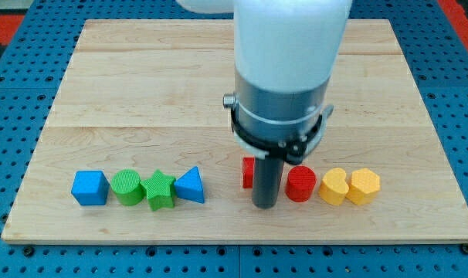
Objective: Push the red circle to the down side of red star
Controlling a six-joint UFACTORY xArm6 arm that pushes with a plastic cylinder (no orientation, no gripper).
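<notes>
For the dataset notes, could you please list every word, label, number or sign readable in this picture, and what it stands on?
None: no readable text shows anywhere.
The wooden board, the blue pegboard surface and the arm's housing are unmarked.
The blocks, including the red circle and the partly hidden red star on either side of my tip, carry no labels.

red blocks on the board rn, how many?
2. The red circle sits just right of my tip in the view. Another red block, mostly hidden behind the rod, is at its left; shape unclear. More could be hidden there.
</notes>
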